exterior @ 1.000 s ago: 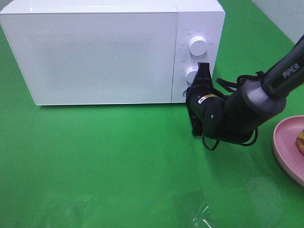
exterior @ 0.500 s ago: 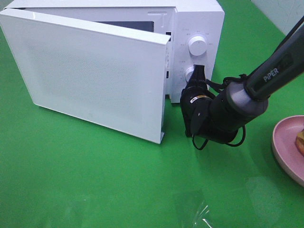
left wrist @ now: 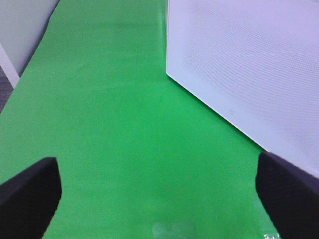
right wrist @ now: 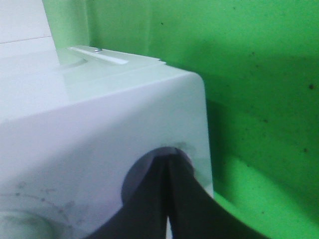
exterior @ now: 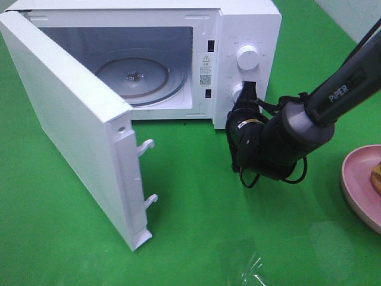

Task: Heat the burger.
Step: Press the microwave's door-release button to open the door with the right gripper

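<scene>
Exterior high view: a boxy white microwave sits on smooth green cloth. Its door stands swung wide, with two white hooks on its edge. Inside lies a round glass turntable. The black right gripper, clenched, points at the control panel just under a round white knob and hides the lower control. At the right edge a glossy pink plate is cut off. Only a yellowish sliver of the burger shows on it, well apart from the microwave.

Left wrist view: the left gripper is released, jaws wide. Only two dark matte fingertips show, above the cloth. The door's finely dotted face is near.

Right wrist view: the right gripper's fingers press together into a dark wedge, its tip at a round recess in the microwave's glossy front. A dial beside it is blurred.
</scene>
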### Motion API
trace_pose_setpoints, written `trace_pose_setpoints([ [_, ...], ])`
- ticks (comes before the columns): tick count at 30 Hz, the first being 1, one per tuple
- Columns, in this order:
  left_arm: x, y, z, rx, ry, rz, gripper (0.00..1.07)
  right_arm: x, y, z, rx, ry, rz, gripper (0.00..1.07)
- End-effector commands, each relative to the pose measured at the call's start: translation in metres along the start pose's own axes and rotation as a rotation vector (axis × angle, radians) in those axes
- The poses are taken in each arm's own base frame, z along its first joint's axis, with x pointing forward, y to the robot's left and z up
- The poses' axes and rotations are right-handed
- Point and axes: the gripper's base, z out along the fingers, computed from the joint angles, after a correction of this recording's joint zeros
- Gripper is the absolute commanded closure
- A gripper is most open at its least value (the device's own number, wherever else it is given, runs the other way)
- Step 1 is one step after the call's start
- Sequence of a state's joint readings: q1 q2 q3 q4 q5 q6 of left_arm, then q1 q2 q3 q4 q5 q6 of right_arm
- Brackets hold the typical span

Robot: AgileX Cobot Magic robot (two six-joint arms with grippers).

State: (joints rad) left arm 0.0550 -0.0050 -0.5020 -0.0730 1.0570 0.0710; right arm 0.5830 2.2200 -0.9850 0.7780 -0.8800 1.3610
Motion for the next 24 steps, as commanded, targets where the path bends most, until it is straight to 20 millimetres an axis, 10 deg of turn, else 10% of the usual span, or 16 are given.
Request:
trace_pose_setpoints([
  [1,0.001,0.0,-0.002,0.006,-0.033,-0.001,0.08,-0.003,0.068,0.004,-0.368,-0.01,0.002,1.07],
  [24,0.001,0.0,-0.002,0.006,-0.033,-0.001,0.08,-0.01,0.026,-0.047,-0.047,0.115,-0.111,1.07],
])
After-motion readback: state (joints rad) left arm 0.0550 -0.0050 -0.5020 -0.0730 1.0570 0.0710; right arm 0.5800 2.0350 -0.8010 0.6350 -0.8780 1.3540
